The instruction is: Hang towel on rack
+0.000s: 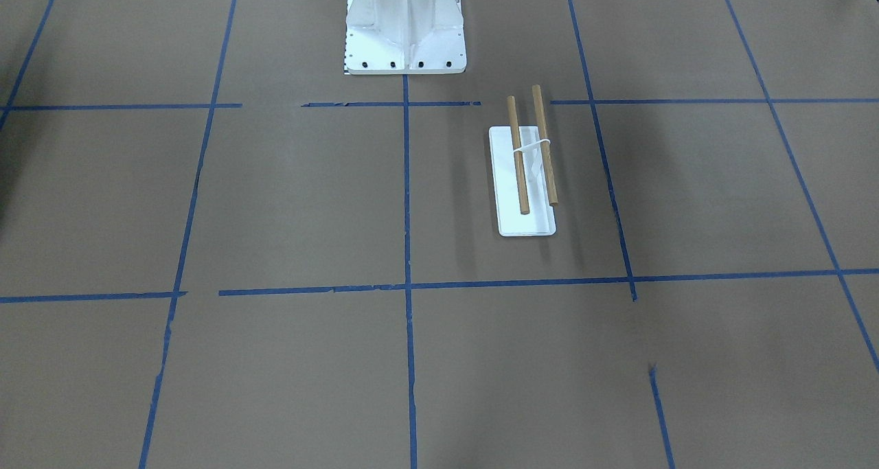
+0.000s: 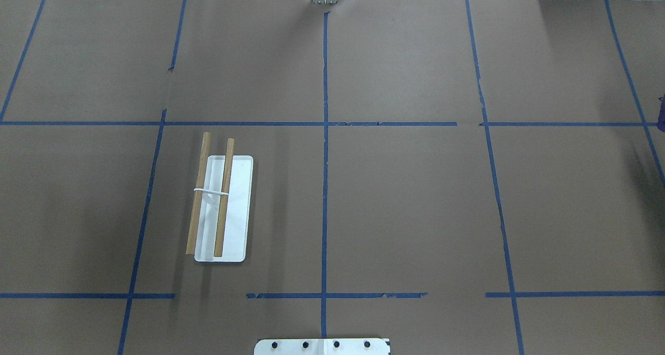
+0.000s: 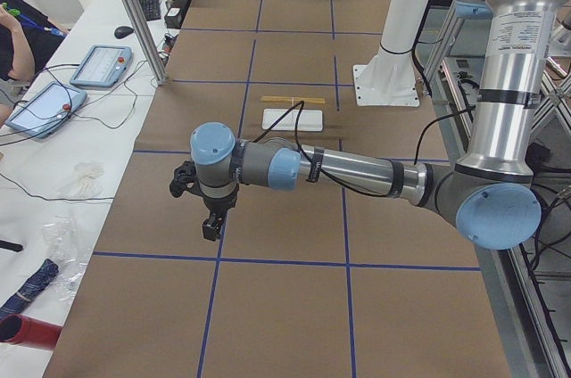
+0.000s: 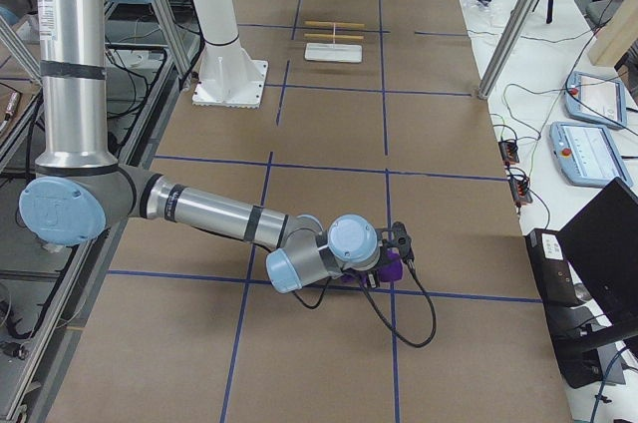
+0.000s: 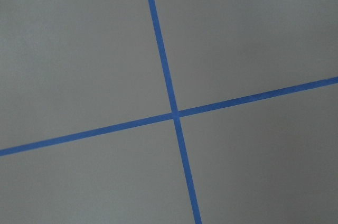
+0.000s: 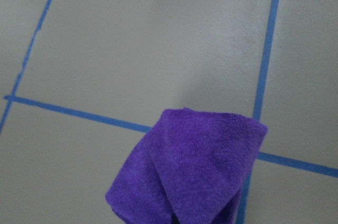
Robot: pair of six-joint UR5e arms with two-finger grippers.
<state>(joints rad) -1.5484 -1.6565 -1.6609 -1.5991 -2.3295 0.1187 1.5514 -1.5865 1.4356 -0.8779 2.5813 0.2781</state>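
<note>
The rack (image 2: 218,204), two wooden dowels over a flat white base, stands on the robot's left half of the table; it also shows in the front view (image 1: 525,174). The purple towel (image 6: 190,176) fills the bottom of the right wrist view, bunched, with its folds running together where it is pinched. My right gripper (image 4: 394,253) is low over the table's right end with the towel (image 4: 384,270) at its tip. A sliver of towel (image 2: 662,116) shows at the overhead view's right edge. My left gripper (image 3: 210,226) hangs over bare paper far from the rack; I cannot tell if it is open or shut.
The large white bolted pedestal (image 1: 404,29) stands at the robot's side of the table. Blue tape lines (image 5: 174,113) cross the brown paper. Tablets and cables (image 3: 53,102) lie on the side bench beyond the table edge.
</note>
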